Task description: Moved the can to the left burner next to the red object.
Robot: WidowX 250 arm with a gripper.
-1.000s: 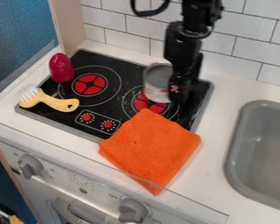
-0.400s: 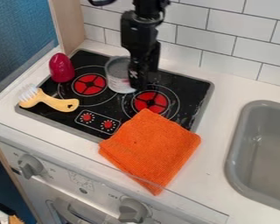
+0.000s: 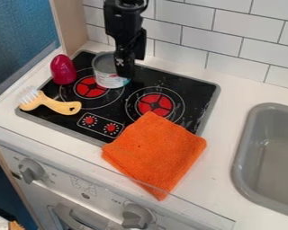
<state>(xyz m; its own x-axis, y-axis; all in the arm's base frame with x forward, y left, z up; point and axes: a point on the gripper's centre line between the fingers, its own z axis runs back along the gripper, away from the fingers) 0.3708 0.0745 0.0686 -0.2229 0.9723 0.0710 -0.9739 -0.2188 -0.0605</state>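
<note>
"At the cooktop's (image 3: 191,92) eleven o'clock, what shows?"

"Can (image 3: 109,81), on the left burner's (image 3: 88,93) two-o'clock side; red object (image 3: 63,71) at nine o'clock from it."

"And the gripper (image 3: 126,74)?"

"At the can's three o'clock; spread or closed, I cannot tell."

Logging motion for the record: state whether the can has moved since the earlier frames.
Yes: the can has moved left, from above the right burner to the left burner.
</note>
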